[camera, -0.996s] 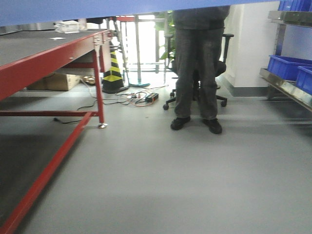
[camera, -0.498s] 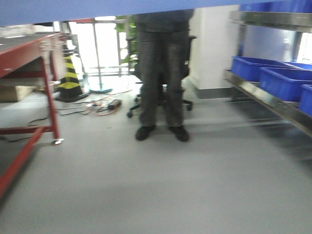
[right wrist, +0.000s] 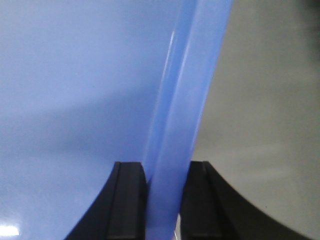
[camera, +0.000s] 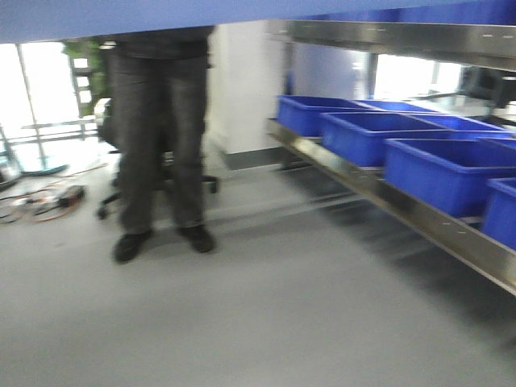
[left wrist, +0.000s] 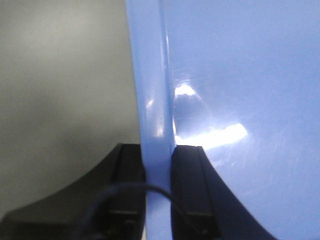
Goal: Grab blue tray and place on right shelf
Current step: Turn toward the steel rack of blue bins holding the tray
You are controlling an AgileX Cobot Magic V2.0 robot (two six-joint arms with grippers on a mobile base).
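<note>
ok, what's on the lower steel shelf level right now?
A row of deep blue bins sits along the lower shelf level, at least four showing before the frame cuts off. Their insides are mostly hidden by their walls, so contents can't be told.

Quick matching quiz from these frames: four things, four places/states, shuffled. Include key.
Things
1. blue tray
2. deep blue bins
3. person
4. right shelf

Places/states
A. standing at the left of the front view, legs only in frame
B. rim clamped in the left gripper and the right gripper
C. lined up in a row on the steel rack level
D. shiny steel lip running along the right of the front view

Pairs: 1-B, 2-C, 3-A, 4-D
</note>
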